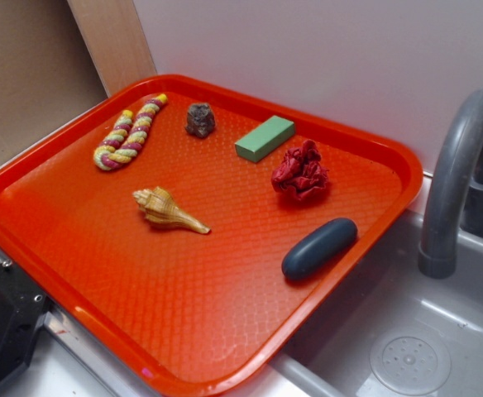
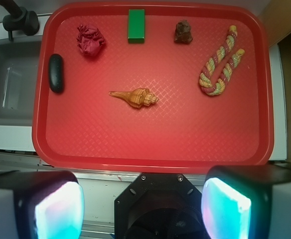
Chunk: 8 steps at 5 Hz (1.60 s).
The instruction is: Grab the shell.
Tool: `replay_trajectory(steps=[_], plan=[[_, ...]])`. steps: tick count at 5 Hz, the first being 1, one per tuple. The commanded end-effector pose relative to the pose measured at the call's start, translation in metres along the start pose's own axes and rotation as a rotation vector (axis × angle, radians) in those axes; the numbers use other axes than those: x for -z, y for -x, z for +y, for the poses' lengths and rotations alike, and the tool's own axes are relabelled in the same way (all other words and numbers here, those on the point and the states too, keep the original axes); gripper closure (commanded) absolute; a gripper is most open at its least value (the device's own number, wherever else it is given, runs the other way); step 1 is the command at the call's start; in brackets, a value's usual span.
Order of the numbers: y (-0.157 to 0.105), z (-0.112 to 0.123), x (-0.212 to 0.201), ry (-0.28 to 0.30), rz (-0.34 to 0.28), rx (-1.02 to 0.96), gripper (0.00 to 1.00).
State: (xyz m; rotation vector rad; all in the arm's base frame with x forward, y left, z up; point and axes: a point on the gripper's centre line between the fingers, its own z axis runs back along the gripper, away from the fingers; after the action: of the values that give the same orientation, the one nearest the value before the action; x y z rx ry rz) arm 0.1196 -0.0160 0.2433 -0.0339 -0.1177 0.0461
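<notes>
The tool point(image 2: 143, 201) hangs open, well short of the shell point(image 2: 135, 97) at 12 o'clock, whose knobby taper may slip from closing pads.

Red-orange plastic tray point(image 2: 265, 99) with fine diamond-embossed texture. On the tray: tan-beige ridged spiral shell point(image 2: 135, 97), yellow-and-red braided rope point(image 2: 220, 62), dark brown lumpy rock point(image 2: 183, 32), green rectangular block point(image 2: 136, 25), crumpled dark red cloth point(image 2: 89, 40), dark slate oblong pebble point(image 2: 56, 72). Beside the tray, grey metal sink point(image 1: 440, 331) and grey faucet point(image 1: 459, 174).

No readable text or labels appear anywhere.
</notes>
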Motion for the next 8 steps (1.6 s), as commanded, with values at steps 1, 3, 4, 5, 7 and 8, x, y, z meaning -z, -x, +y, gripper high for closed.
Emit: replay_trajectory(steps=[1, 3, 4, 5, 7, 8], plan=[[0.000, 0.000, 0.000, 0.000, 0.000, 0.000, 0.00], [-0.039, -0.032, 0.012, 0.187, -0.012, -0.403, 0.00], [-0.060, -0.034, 0.029, 0.216, -0.059, -0.653, 0.00], [-0.066, -0.027, 0.066, 0.132, -0.122, -0.888, 0.00], [-0.071, -0.015, 0.116, -0.006, -0.223, -1.324, 0.00], [-0.082, -0.006, 0.136, -0.033, -0.221, -1.330, 0.00]])
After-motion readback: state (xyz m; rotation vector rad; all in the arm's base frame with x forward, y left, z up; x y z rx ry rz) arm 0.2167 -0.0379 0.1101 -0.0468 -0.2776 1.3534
